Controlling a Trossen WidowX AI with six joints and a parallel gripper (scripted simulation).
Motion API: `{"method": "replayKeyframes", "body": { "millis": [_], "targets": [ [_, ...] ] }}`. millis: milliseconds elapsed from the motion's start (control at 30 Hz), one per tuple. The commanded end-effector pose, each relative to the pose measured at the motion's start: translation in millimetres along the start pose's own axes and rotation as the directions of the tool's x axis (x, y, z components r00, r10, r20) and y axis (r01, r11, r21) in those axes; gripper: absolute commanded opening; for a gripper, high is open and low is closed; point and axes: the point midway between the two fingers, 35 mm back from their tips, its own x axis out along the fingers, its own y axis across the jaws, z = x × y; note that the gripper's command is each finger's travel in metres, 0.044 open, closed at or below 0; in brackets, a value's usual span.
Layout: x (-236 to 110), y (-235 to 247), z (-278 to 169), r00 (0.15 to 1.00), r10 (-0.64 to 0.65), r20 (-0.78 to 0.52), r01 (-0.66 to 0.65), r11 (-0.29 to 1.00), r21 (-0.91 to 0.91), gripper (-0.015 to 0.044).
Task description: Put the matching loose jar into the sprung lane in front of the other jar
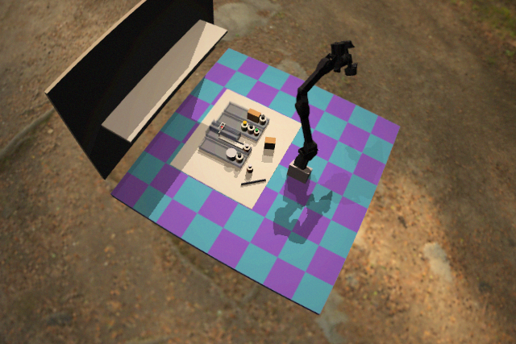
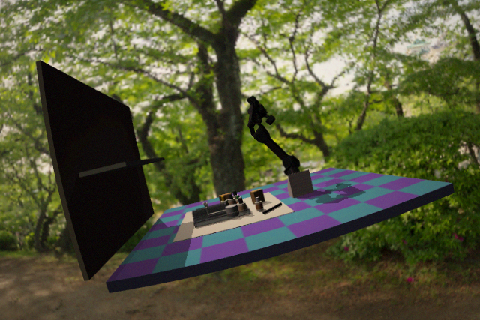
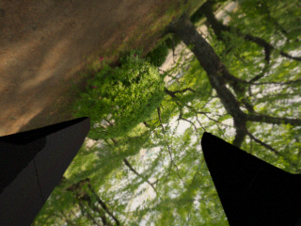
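Standing upright, long axis vertical, on cream mat [image 1: 233, 182]: loose jar [image 1: 249, 170], just in front of lane rack [image 1: 233, 132], beside black rod [image 1: 252, 182]. Raised high, well apart from both: gripper [image 1: 350, 66], fingers spread wide, pinching nothing, aimed off into trees.

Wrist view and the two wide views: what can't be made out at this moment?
- Wrist view: only the two open fingers against trees and ground; the tray and jars lie outside the frame.
- Top view: jars in the lane tray and the loose jar are too small to match by lid.
- Exterior view: the tray is seen edge-on; front jars hide the lanes and pusher.
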Motion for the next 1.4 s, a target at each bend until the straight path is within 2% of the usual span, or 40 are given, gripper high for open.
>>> {"method": "replayKeyframes", "body": {
  "millis": [0,200,367,533,733,867,1033,1367],
  "targets": [
    [29,35,1,0.993,0.047,0.109,-0.074,0.964,0.254,0.0440],
    [64,71,29,0.956,0.085,0.282,-0.226,0.824,0.519,0.0440],
    [89,97,73,0.893,0.113,0.436,-0.398,0.652,0.645,0.0440],
    [104,116,131,0.798,0.139,0.587,-0.577,0.460,0.675,0.0440],
    [101,132,215,0.644,0.171,0.746,-0.762,0.235,0.604,0.0440],
    [85,137,275,0.521,0.195,0.831,-0.853,0.100,0.512,0.0440],
    [48,139,346,0.357,0.232,0.905,-0.925,-0.043,0.376,0.0440],
    [-67,139,456,0.059,0.327,0.943,-0.964,-0.226,0.139,0.0440]
  ]
}}
